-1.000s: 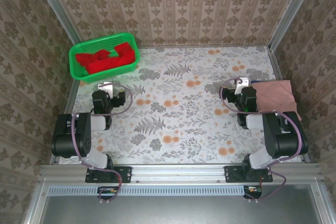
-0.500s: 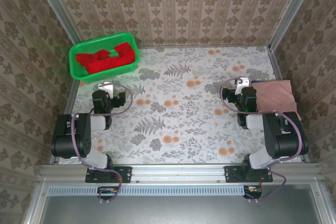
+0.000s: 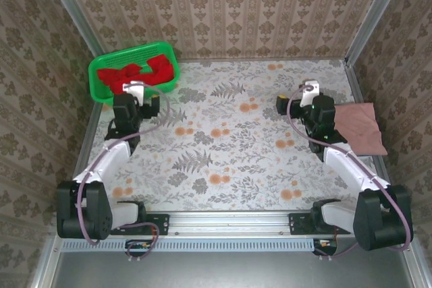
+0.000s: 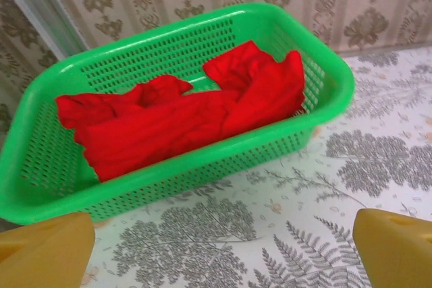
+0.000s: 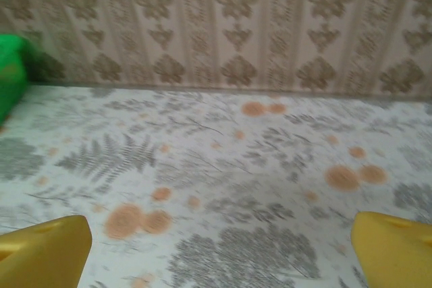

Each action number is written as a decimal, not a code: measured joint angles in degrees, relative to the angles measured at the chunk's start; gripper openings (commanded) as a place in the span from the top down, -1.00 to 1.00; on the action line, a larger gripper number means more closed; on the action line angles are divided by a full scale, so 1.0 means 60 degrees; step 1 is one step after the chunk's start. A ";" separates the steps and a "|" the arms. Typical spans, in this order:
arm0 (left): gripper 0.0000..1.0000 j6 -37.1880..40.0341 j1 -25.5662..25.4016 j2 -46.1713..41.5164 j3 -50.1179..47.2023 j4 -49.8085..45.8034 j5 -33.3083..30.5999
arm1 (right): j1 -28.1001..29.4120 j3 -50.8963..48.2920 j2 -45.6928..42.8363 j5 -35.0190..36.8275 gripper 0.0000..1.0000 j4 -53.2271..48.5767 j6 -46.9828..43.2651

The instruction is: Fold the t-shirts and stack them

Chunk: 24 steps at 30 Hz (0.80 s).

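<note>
Floral table (image 3: 229, 160): green basket (image 4: 337, 92) far-left with the red shirt (image 4: 189, 119) crumpled inside, pink shirt (image 3: 361, 126) lying at the right edge. Left gripper (image 4: 219, 251) hovers before the basket, jaws wide and empty. Right gripper (image 5: 219, 254) is wide too, near the pink shirt.

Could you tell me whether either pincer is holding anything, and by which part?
Nothing is held: the left pincer and the right pincer both stand open and empty.

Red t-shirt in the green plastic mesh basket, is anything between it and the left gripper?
Only the green plastic mesh basket's near wall stands between the open left gripper and the crumpled bright red cloth t-shirt; the basket is open from above.
</note>
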 measured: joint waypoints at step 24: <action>-0.96 -0.5530 0.1701 0.9551 1.3307 -0.9311 -0.0820 | 0.4390 0.4980 0.2973 -0.0597 -1.00 -0.2743 -0.1661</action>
